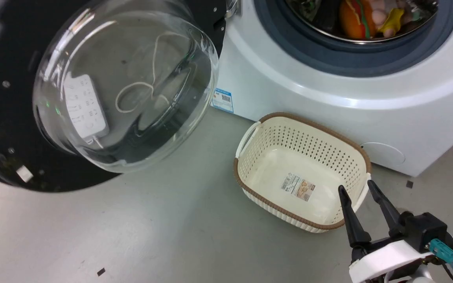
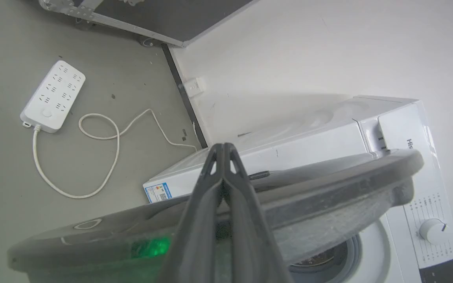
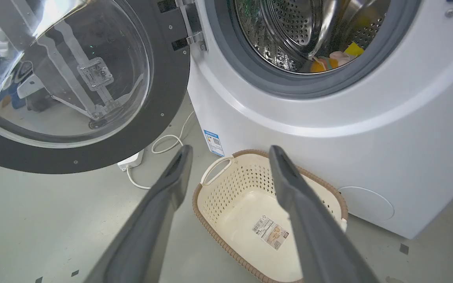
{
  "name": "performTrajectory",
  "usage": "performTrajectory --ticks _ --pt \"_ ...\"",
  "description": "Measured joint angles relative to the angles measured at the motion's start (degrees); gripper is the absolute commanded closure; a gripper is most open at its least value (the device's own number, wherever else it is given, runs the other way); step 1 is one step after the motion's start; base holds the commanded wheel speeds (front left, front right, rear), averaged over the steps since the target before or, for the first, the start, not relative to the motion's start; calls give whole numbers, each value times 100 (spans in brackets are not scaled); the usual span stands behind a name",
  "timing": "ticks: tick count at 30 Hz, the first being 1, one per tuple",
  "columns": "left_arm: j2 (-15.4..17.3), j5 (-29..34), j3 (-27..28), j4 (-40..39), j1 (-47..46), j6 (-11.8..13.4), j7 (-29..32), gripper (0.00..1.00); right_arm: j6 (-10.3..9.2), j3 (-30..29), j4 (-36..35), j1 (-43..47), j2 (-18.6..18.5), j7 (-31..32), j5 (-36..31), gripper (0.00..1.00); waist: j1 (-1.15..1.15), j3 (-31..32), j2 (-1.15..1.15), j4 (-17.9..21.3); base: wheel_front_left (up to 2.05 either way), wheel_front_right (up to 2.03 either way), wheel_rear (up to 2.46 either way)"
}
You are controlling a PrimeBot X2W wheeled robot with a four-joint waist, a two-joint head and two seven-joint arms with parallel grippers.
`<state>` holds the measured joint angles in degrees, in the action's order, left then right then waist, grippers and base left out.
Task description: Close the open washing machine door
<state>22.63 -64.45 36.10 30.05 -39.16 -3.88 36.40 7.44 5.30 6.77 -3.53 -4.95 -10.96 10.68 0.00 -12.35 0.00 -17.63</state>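
Plainly, the left gripper [image 2: 223,157] had its two fingers pressed together with nothing between them. In the left wrist view they pointed to twelve o'clock, across the dark outer edge of the washing machine door [image 2: 328,184]. That edge ran from eight o'clock to two o'clock, and whether the fingers touched it could not be told.

The right gripper [image 1: 357,186] had its fingers spread and empty over the cream basket [image 1: 301,173]. From it, in the head view, the door [image 1: 124,90] lay well apart at ten o'clock. The door stood wide open, its glass bowl facing the camera and its hinge [image 3: 189,23] on the side next to the washing machine [image 1: 328,98]. The drum opening, with toys [image 1: 356,19] inside, sat at twelve o'clock from the right gripper.

By my reading the left arm was much the nearer, and the coming push had to swing the door about that hinge toward three o'clock.
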Motion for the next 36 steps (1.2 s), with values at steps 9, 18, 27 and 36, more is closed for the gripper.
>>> performTrajectory --ticks 9,18,27,36 --pt "-773 -781 -203 -1110 1179 32 1537 100 0 -121 230 8 73 -126 170 0 0 393 0 98 0 0 0" --pt "-1874 -1371 -782 -2772 2613 430 2306 100 0 -196 378 54 160 -194 201 0 0 817 0 274 0 0 0" --pt "-1962 -2615 -2778 -3563 3964 572 994 100 0 -264 354 66 183 -174 176 0 0 911 0 809 0 0 0" --pt "-1976 -3248 -4281 -3466 3949 188 -557 100 0 -408 179 52 188 -107 94 0 1 639 0 1529 0 0 0"
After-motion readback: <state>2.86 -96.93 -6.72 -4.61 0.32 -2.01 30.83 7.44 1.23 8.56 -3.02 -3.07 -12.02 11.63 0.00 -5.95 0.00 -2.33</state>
